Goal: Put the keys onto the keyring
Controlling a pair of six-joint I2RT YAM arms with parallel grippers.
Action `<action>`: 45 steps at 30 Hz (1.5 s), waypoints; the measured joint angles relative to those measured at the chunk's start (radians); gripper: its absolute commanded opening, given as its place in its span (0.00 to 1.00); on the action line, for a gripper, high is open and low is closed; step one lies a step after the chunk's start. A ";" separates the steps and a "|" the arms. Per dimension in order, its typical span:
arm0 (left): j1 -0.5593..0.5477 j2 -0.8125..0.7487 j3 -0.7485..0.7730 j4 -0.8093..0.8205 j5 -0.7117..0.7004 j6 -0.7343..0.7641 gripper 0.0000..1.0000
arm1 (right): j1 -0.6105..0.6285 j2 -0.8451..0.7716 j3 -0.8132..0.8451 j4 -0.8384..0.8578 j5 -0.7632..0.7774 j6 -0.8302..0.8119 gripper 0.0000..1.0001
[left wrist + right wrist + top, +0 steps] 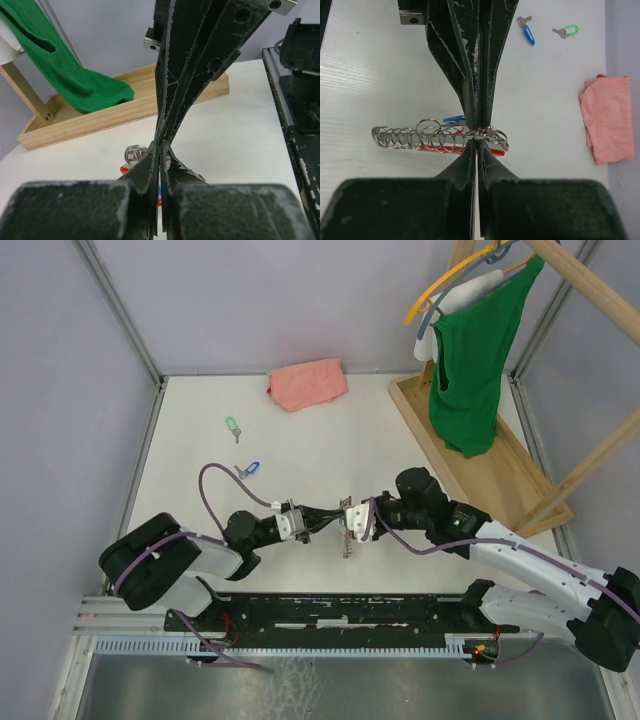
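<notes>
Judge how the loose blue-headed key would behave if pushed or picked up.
The blue-headed key lies flat on the smooth white table, so a push would probably slide or spin it, not roll it. Thin and low, it may be awkward to pinch.

Keyring chain (pixel 420 137) — pinched link hidden (right gripper (pixel 476 145))

Bright even light, soft shadows, wrist views' near foreground blurred

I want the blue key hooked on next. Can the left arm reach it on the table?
Probably not yet. The small blue-capped silver metal key lies close across bare white table, but the left hand is shut tight at the chain of silver metal rings.
</notes>
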 measured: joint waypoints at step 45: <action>0.084 -0.372 0.026 -0.958 -0.553 -0.472 0.03 | 0.005 -0.106 -0.094 0.078 0.303 0.449 0.01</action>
